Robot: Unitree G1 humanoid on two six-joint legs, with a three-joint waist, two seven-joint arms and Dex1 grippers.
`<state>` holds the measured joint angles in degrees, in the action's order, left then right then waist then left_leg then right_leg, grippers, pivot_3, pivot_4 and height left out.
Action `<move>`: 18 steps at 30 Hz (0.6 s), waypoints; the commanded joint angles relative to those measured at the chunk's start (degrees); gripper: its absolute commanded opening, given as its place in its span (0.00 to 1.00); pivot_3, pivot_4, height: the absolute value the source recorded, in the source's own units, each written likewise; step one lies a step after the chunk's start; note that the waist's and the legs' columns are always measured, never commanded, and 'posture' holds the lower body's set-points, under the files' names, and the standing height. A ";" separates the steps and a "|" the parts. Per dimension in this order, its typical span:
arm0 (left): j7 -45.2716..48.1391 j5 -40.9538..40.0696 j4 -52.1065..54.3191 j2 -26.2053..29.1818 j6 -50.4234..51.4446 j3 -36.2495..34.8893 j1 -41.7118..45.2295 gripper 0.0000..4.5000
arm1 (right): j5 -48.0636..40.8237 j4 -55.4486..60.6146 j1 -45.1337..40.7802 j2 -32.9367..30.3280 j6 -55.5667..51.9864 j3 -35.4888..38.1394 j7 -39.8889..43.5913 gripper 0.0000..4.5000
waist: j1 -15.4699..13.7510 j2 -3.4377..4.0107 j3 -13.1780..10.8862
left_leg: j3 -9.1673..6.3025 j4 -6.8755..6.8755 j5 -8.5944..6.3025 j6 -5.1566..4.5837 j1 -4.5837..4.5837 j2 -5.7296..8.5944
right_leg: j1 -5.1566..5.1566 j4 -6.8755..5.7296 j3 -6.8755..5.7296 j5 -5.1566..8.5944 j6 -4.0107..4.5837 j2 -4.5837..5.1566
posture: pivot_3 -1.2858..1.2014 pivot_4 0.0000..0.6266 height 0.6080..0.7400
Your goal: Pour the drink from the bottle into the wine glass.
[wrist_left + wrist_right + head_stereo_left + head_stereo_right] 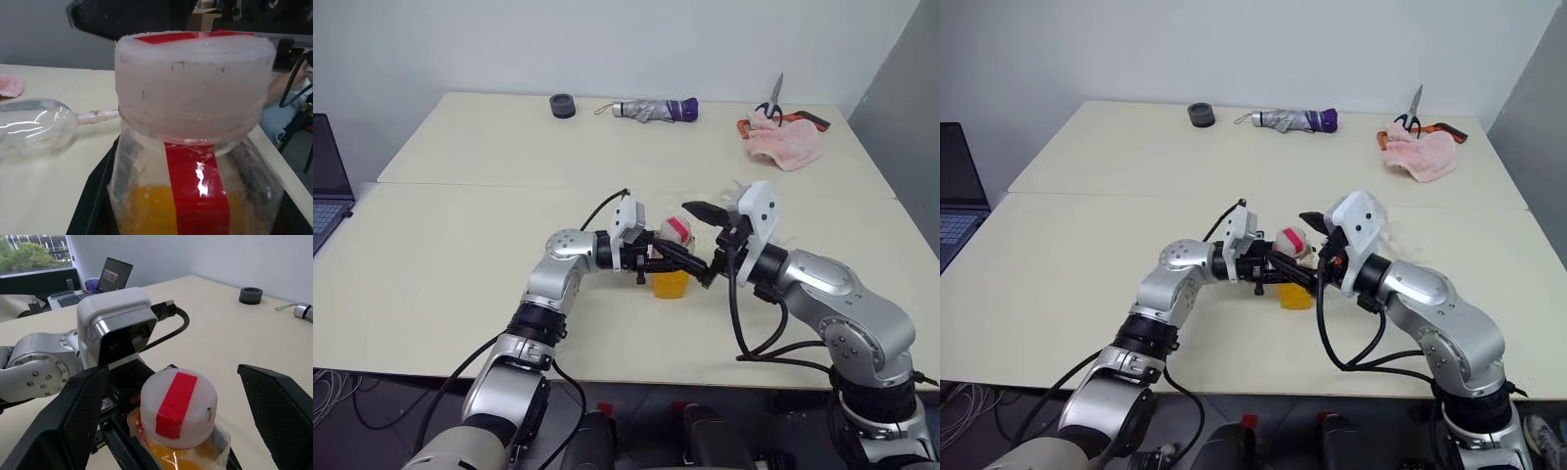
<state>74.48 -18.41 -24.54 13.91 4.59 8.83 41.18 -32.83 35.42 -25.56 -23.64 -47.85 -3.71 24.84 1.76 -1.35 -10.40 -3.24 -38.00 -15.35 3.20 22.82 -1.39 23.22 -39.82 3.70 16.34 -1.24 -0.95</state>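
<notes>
Right now the left pincer (pixel 668 262) is clamped on the small clear squarish plastic bottle (pixel 195 186) with the red tape strip, holding it upright just above the pale cream worktop (pixel 460 255), near the front middle. Bright orange-yellow drink (pixel 671 284) fills the lower part; the whitish cap with red tape across its top (pixel 178 406) is still on. The right pincer (pixel 181 406) has its fingers spread wide apart, one on each side of the cap, not touching it as far as I can tell.

Step in hand, my read: uncapping, before any pouring. Next move calls for the right fingers to close on the cap and twist while the left holds firm.

The clear stemmed wine glass (pixel 36 125) shows in the left wrist view lying on its side on the worktop, beyond the bottle; it looks like it needs standing up before a pour. I can't place it in the head views.

Room: both arms crowd the front centre, close to the near edge. Far back, well apart: a dark round roll (pixel 563 105), folded grey-purple umbrella (pixel 656 110), pink cloth (pixel 785 142) with scissors (pixel 773 103). A laptop (pixel 328 196) sits off the left edge. Plenty of bare surface on the left and mid-table.
</notes>
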 commanded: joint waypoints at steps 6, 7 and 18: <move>0.37 0.82 -1.47 -0.73 -3.24 -0.28 2.51 0.40 | -0.22 0.83 -1.02 0.26 0.23 -1.81 0.73 0.71 | 0.02 0.00 0.00 | 0.00 0.00 0.00 0.00 0.00 0.00 | 0.00 -0.01 0.00 0.00 0.00 0.00 | 0.52 0.24 1.00; 0.34 0.85 -1.56 -0.78 -3.38 -0.33 2.63 0.40 | -0.15 0.78 -0.97 0.10 0.31 -2.05 0.97 0.62 | 0.02 0.00 0.00 | 0.01 0.00 0.00 0.00 0.00 0.00 | 0.00 -0.01 0.01 0.00 0.00 0.00 | 0.52 0.24 1.00; 0.16 0.31 -0.22 -1.16 -2.81 -0.77 3.32 0.40 | 1.87 -3.36 -2.44 -4.56 5.03 -5.86 10.41 0.40 | 0.04 0.00 0.00 | 0.01 -0.01 0.00 0.00 0.00 0.00 | 0.00 0.00 0.00 0.00 0.00 -0.01 | 0.52 0.24 1.00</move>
<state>75.54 -17.37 -26.61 13.23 1.81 8.82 42.08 -31.06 31.61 -27.36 -27.03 -44.22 -6.23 30.60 1.81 -1.35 -10.40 -3.23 -38.00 -15.35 3.20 22.81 -1.38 23.22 -39.82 3.71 16.34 -1.24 -0.96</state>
